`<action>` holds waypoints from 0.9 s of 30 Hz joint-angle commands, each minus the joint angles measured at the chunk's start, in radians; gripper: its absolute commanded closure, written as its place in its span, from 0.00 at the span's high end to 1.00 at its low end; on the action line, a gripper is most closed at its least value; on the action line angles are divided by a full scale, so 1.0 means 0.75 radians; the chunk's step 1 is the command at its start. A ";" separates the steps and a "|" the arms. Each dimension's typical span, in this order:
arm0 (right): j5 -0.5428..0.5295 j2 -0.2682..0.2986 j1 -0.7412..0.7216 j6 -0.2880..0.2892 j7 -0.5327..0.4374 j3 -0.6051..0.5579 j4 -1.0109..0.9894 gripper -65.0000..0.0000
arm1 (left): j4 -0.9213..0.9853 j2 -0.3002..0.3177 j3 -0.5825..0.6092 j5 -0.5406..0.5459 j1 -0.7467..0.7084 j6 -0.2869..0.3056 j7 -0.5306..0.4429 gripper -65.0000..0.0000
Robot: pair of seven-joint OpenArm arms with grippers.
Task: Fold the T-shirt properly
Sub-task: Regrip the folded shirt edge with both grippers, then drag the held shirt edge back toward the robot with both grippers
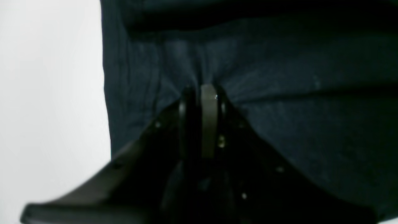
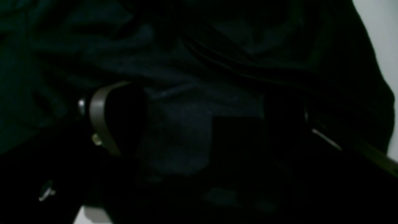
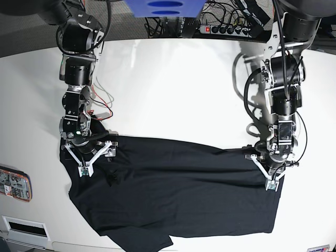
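Black T-shirt [image 3: 178, 194] is spread across the near half of the white bench [image 3: 173, 84], wide edge running left to right, a crumpled flap hanging down toward the near-left corner. Both arms are down on it now, one at each far corner. On the scene's right, the left gripper [image 3: 271, 173] sits at the shirt's right edge; in the left wrist view its fingers [image 1: 209, 118] are drawn nearly together with dark cloth gathered into creases right at the tips, so that's a pinch on the T-shirt. On the scene's left, the right gripper [image 3: 92, 155] is planted on the far-left corner, its fingers [image 2: 102, 118] spread wide, with a fold of cloth bunched between them. Whether those fingers actually press the fabric, I can't tell; the right wrist view is very dark.
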State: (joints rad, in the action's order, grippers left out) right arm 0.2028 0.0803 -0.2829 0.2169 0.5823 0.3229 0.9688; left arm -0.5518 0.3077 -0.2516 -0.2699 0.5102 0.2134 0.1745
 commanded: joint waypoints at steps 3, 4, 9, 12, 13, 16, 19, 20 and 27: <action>0.177 0.006 0.063 -0.004 0.307 0.000 -0.039 0.92 | 0.029 0.020 -0.001 -0.083 -0.063 -0.024 0.233 0.14; 0.177 0.006 0.063 -0.004 0.305 0.000 -0.037 0.92 | 0.027 0.020 -0.001 -0.083 -0.070 -0.024 0.233 0.14; 0.177 0.009 0.079 -0.002 0.309 0.000 0.092 0.92 | 0.027 0.020 -0.003 -0.077 -0.098 -0.026 0.231 0.17; 0.177 0.009 0.170 0.021 0.313 0.000 0.168 0.92 | 0.027 0.020 -0.003 -0.077 -0.115 -0.026 0.231 0.18; 0.177 0.009 0.182 0.023 0.327 0.000 0.186 0.92 | 0.027 0.020 -0.003 -0.077 -0.115 -0.026 0.231 0.18; 0.177 0.009 0.206 0.023 0.344 0.000 0.215 0.92 | 0.027 0.020 -0.003 -0.077 -0.131 -0.026 0.233 0.18; 0.177 0.009 0.206 0.025 0.346 0.000 0.246 0.92 | -0.024 0.020 -0.003 -0.079 -0.174 -0.028 0.237 0.18; 0.177 0.009 0.206 0.025 0.346 0.000 0.260 0.92 | -0.063 0.020 -0.003 -0.079 -0.205 -0.028 0.237 0.18; 0.175 0.009 0.333 0.025 0.348 0.000 0.274 0.92 | -0.368 -0.006 -0.009 -0.077 -0.379 -0.024 0.382 0.18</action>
State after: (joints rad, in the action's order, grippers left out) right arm 0.1879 0.0727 -0.0822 0.2283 0.5903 0.3218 1.2091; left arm -0.8658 0.2935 -0.2558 -0.2745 0.2771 0.1761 0.2405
